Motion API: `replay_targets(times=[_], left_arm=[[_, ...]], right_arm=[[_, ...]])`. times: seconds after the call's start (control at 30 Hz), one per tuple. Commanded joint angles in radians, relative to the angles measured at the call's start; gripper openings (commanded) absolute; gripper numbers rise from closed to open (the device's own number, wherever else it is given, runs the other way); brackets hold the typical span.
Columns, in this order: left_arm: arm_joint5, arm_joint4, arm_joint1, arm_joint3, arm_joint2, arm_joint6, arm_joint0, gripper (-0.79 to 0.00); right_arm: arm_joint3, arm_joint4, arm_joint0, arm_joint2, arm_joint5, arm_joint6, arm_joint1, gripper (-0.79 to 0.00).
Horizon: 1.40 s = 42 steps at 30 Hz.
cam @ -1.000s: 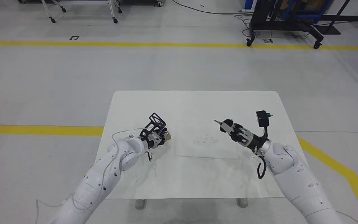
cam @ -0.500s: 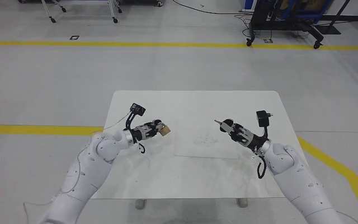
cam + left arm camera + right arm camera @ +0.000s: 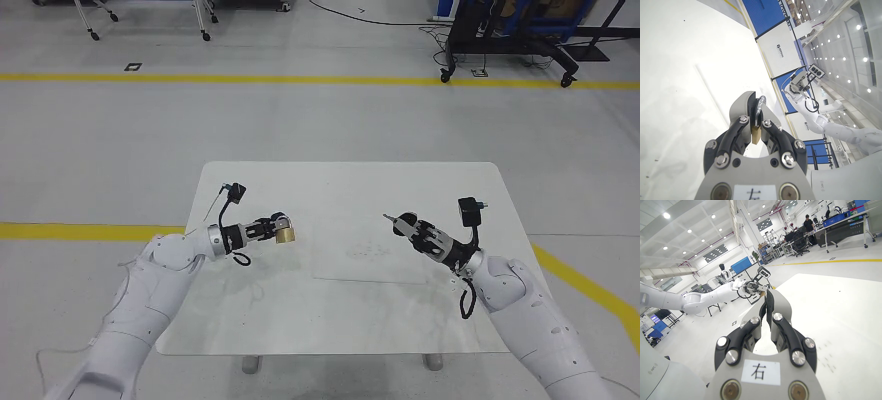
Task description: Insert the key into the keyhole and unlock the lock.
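My left gripper [image 3: 272,231] hovers over the left half of the white table [image 3: 350,320], shut on a small brass lock [image 3: 286,234] whose body points toward the table's near edge. In the left wrist view the lock [image 3: 755,136] is pinched between the closed fingers [image 3: 745,106]. My right gripper [image 3: 402,224] is over the right half, shut on the key, whose thin silver tip [image 3: 386,216] sticks out toward the lock. The right wrist view has the pads [image 3: 770,306] pressed together with the key hidden, and the lock [image 3: 762,293] beyond them across a gap.
A faint rectangular mat outline [image 3: 330,278] lies on the table's middle, between the arms. Yellow floor lines [image 3: 90,232] run past the table's sides. A dark cart [image 3: 510,45] stands far behind.
The left arm has risen and turned its wrist, so the lock is held off the table. The right arm has kept still.
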Motion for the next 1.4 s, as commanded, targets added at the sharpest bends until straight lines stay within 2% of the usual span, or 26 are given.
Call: replay_targets(times=[0.0,0.13,0.23,0.33,0.43,0.8,0.9,0.93,1.0,1.1,1.27,1.37], left_arm=[[0.011,-0.001,0.0,-0.003,-0.001,0.012,0.005,-0.785],[0.148,-0.036,-0.004,-0.026,0.012,-0.011,0.01,-0.785],[0.256,-0.09,-0.011,-0.014,0.022,-0.048,-0.011,-0.785],[0.324,-0.139,-0.023,0.008,0.038,-0.065,-0.031,-0.785],[0.372,-0.213,-0.038,0.041,0.053,-0.075,-0.05,-0.785],[0.372,-0.213,-0.038,0.041,0.053,-0.075,-0.05,-0.785],[0.441,-0.16,-0.035,0.021,0.051,0.026,-0.028,-0.785],[0.484,-0.186,-0.036,0.012,0.048,0.023,-0.019,-0.785],[0.585,-0.215,-0.038,0.024,0.044,0.035,-0.028,-0.785],[0.74,-0.26,-0.056,0.044,0.071,0.024,-0.072,-0.785],[0.777,-0.349,-0.09,0.103,0.105,-0.006,-0.144,-0.785],[0.772,-0.358,-0.094,0.113,0.108,-0.013,-0.151,-0.785]], right_arm=[[0.0,0.0,0.0,0.0,0.0,0.0,0.0,-0.785],[0.0,0.0,0.0,0.0,0.0,0.0,0.0,-0.785],[0.0,0.0,0.0,0.0,0.0,0.0,0.0,-0.785],[0.0,0.0,0.0,0.0,0.0,0.0,0.0,-0.785],[0.0,0.0,0.0,0.0,0.0,0.0,0.0,-0.785],[0.0,0.0,0.0,0.0,0.0,0.0,0.0,-0.785],[0.0,0.0,0.0,0.0,0.0,0.0,0.0,-0.785],[0.004,-0.017,0.004,-0.022,0.03,0.027,-0.003,-0.785],[0.028,0.01,0.043,-0.083,0.003,0.058,-0.016,-0.785],[0.111,0.086,0.117,-0.151,0.0,0.082,-0.035,-0.785],[0.184,0.126,0.176,-0.188,0.0,0.098,-0.048,-0.785],[0.188,0.127,0.179,-0.187,0.0,0.097,-0.048,-0.785]])
